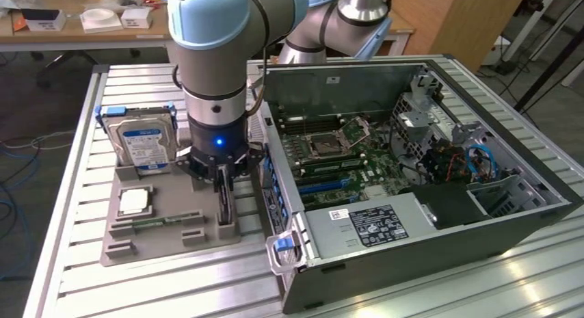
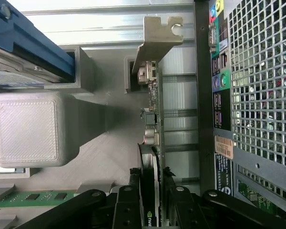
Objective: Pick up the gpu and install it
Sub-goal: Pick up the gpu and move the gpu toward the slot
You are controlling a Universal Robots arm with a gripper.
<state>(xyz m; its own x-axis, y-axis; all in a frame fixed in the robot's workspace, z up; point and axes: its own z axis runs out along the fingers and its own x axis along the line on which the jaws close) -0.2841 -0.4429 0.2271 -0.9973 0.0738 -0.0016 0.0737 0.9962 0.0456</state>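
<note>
Your end effector [image 1: 223, 191] straddles the gpu [image 2: 154, 102], which stands on edge in the grey holder [image 1: 169, 244] near the middle of the tabletop [image 1: 137, 82] beside the open computer case [image 1: 429, 215], though you cannot tell whether it grips yet; lifting and installing remain undone.

In the exterior view, the arm [image 1: 215, 65] runs off the picture's top edge and hides most of the gpu [image 1: 226, 212]. In the wrist view, the end effector [image 2: 151, 176] covers one end of the gpu. Picture edges cut off the RAM stick [image 2: 33, 196], hard drive [image 2: 28, 45] and computer case [image 2: 257, 95]. The case's sticker [image 2: 224, 147] is unreadable.
</note>
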